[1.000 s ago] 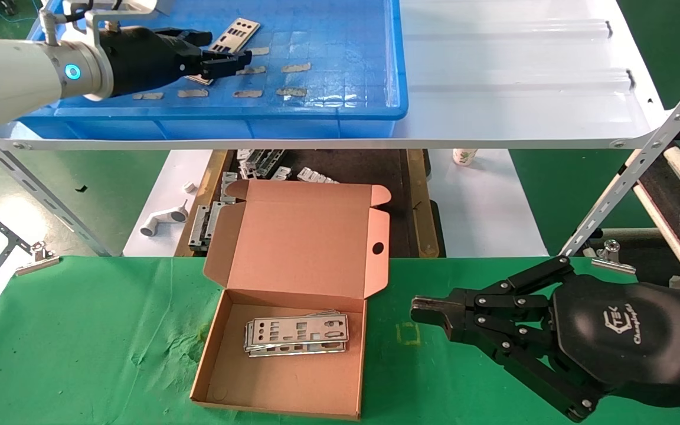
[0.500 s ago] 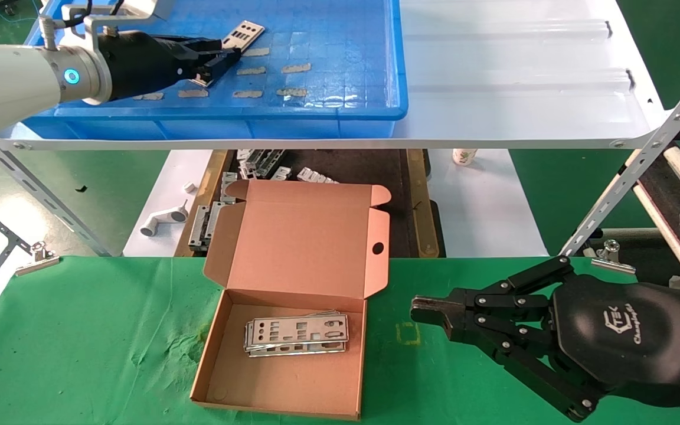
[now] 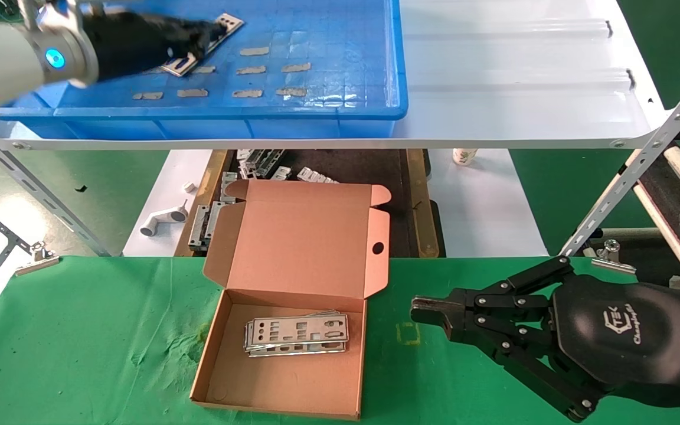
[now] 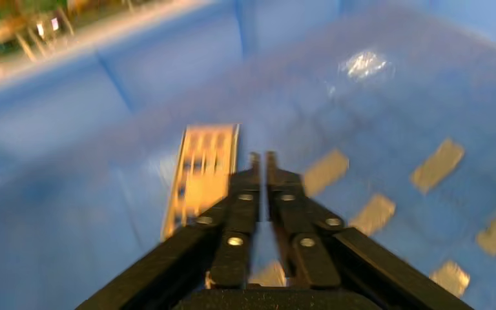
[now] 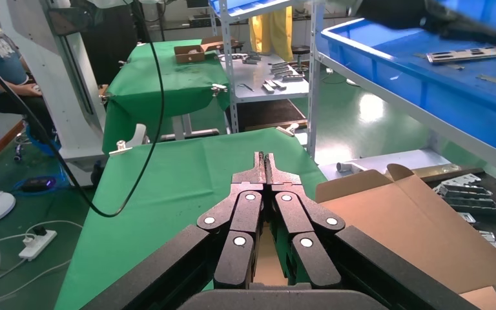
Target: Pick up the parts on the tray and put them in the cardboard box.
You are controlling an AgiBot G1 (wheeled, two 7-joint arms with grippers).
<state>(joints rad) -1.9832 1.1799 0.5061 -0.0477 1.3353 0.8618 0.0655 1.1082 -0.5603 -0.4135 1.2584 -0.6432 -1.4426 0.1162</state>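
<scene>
A silver punched part (image 3: 226, 26) lies slanted on the floor of the blue tray (image 3: 316, 112), near its far left. My left gripper (image 3: 210, 32) is down in the tray over that part, jaws shut with nothing between them; in the left wrist view the part (image 4: 200, 171) lies flat beside my left gripper (image 4: 263, 157). The cardboard box (image 3: 293, 236) stands open on the green cloth with a few parts (image 3: 296, 337) stacked inside. My right gripper (image 3: 419, 310) is parked shut to the right of the box, seen up close in its own view as the right gripper (image 5: 264, 157).
The tray sits on a white ribbed shelf (image 3: 523, 71) above and behind the box. Below the shelf lie a white pipe fitting (image 3: 163, 219) and loose metal pieces (image 3: 263, 162). Tan tape strips (image 3: 293, 66) dot the tray floor. A clip (image 3: 36, 255) holds the cloth's left corner.
My left gripper closed and swept toward the tray's far left. The part shifted left with it and turned. The right arm stayed still.
</scene>
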